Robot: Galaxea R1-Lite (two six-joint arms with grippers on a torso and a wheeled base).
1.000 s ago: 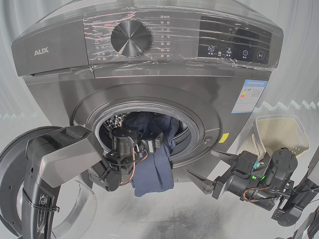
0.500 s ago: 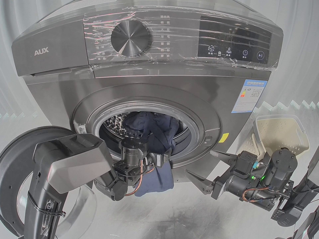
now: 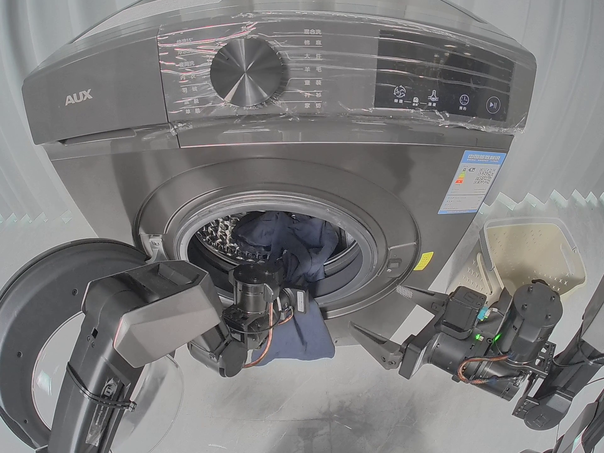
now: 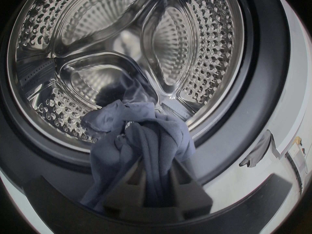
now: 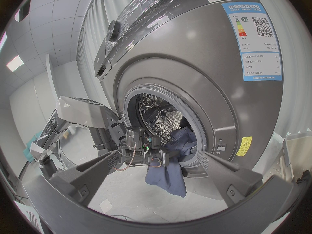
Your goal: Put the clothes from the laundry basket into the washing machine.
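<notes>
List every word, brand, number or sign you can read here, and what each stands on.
"AUX": on the washer, upper left of its front.
"中国能效标识", "CHINA ENERGY LABEL": head of the blue label; its figures are too small.
"混合洗": tops the list beside the dial; the other names blur under film.
Play/pause sign: on the panel; its captions are too small.
Yellow sticker: unreadable.

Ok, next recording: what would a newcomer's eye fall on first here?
First, the navy garment spilling from the open porthole of the washing machine, part bunched in the drum, part hanging over the rim down the front. The left gripper is clamped on it at the opening. The right gripper hangs open with nothing in it, near the cream laundry basket at the machine's right.
</notes>
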